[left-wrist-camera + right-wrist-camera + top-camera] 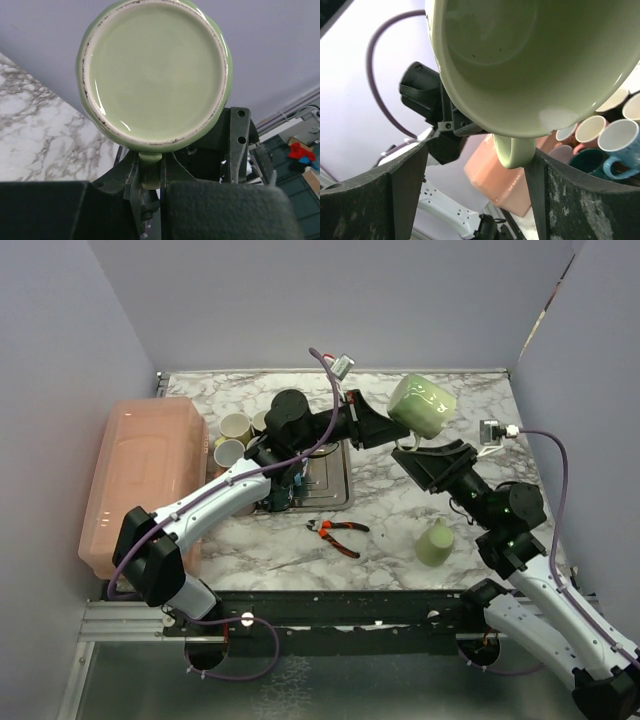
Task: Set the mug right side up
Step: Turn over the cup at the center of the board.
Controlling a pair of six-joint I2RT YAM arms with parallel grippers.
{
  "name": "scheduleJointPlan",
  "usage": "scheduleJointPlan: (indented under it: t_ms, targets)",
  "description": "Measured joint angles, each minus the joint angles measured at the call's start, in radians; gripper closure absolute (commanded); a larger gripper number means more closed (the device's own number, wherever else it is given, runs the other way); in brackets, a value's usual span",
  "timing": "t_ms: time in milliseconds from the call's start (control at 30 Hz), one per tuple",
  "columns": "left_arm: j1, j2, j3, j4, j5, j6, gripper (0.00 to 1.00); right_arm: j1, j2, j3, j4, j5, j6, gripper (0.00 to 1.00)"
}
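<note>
Looks down on a marble counter (400,510) walled in grey, two robot arms reaching in from the near edge. Shows a green mug (421,405) held in the air above the back right of the counter, tipped onto its side and resting on nothing.

Reaches across from the left with the left arm (215,495), left jaws pressed tight on the mug's handle (150,172). Seen from the left wrist: faces the mug's round glazed base (155,70) head-on, with the handle at the bottom, pinched between the dark jaws.

Rises from the right with the right arm (545,590), right jaws spread wide just beneath the mug and gripping nothing. Seen from the right wrist: looks up into the mug's open mouth, with the handle hanging down between the two spread fingers (590,200). Sits closer to the right-hand one; cannot tell whether it touches.

Elsewhere on the counter:
- a pink bin (140,480) along the left edge
- a cluster of mugs (235,435) just beside the bin, mouths up
- a metal tray (330,480) near the middle, partly under the left arm
- orange-handled pliers (338,532) lying in front of the tray
- a small pale green cup (435,543) standing near the right arm, well apart from the held mug
</note>
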Motion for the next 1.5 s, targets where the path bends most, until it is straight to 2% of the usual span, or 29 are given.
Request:
scheduleJointPlan:
  t_ms: [400,633,800,1000,1133,1233,1333,1433,1500]
  targets:
    - [0.000,-0.018,-0.036,0.157,0.045,-0.204,1.00,0.000,-0.032,0.010,0.088,0.006,0.057,0.42]
    - [0.000,-0.026,-0.067,0.201,0.047,-0.256,1.00,0.000,0.012,0.003,0.148,0.013,0.085,0.58]
    - [0.006,-0.028,-0.081,0.214,0.047,-0.269,1.00,0.000,0.050,0.018,0.149,0.003,0.087,0.63]
    - [0.012,-0.045,-0.087,0.230,0.045,-0.274,1.00,-0.002,0.088,0.048,0.148,-0.031,0.085,0.78]
    - [0.011,-0.050,-0.092,0.242,0.045,-0.274,1.00,-0.002,0.091,0.055,0.139,-0.037,0.074,0.98]
    - [0.011,-0.050,-0.093,0.253,0.045,-0.273,1.00,-0.002,0.094,0.071,0.117,-0.039,0.057,0.99]
    - [0.013,-0.061,-0.100,0.263,0.039,-0.264,0.90,-0.002,0.101,0.104,0.078,-0.051,0.003,0.99]
    - [0.015,-0.079,-0.110,0.274,0.024,-0.249,0.69,0.000,0.117,0.167,0.006,-0.077,-0.085,0.99]
    - [0.016,-0.091,-0.114,0.280,0.016,-0.238,0.61,0.003,0.122,0.204,-0.034,-0.093,-0.151,0.99]
